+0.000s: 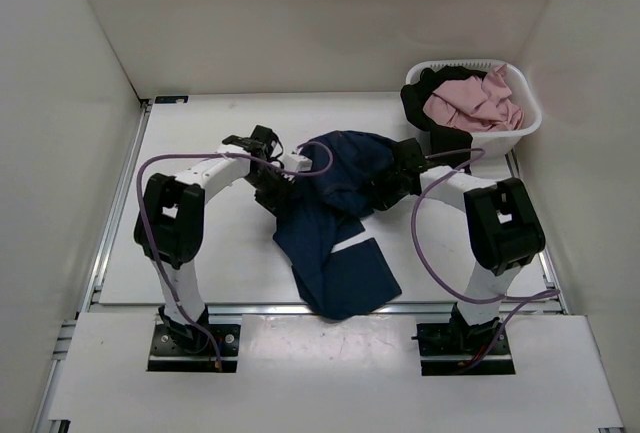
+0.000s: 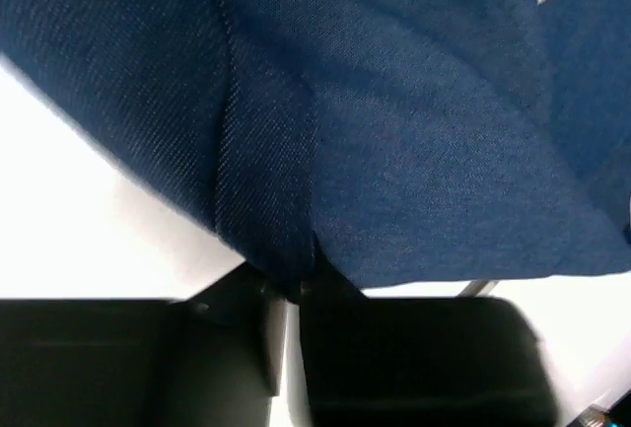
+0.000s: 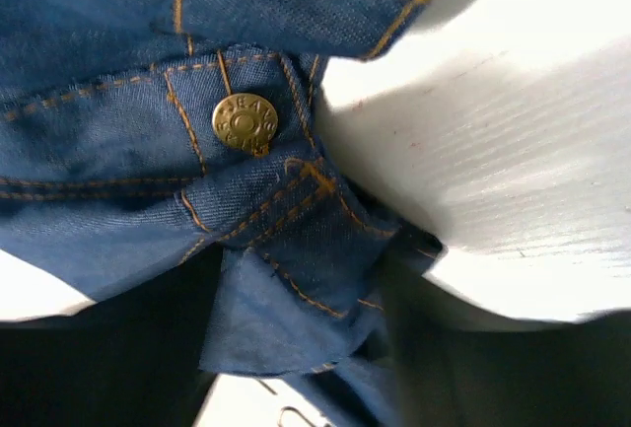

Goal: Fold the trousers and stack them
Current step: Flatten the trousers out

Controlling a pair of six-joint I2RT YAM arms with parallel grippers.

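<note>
The trousers [image 1: 335, 223] are dark navy jeans, bunched in the middle of the white table, with the legs trailing over the near edge. My left gripper [image 1: 272, 183] is at their left edge. In the left wrist view it [image 2: 291, 284] is shut on a fold of the denim [image 2: 394, 131]. My right gripper [image 1: 392, 181] is at their right side. In the right wrist view it [image 3: 315, 289] is closing on the waistband [image 3: 286, 220] beside the brass button [image 3: 244, 122]. The tan patch is hidden.
A white laundry basket [image 1: 525, 118] at the back right holds a pink garment [image 1: 475, 103] and a black garment [image 1: 425, 103]. White walls close in the table [image 1: 200, 243] on three sides. A metal rail [image 1: 110, 223] runs along its left edge.
</note>
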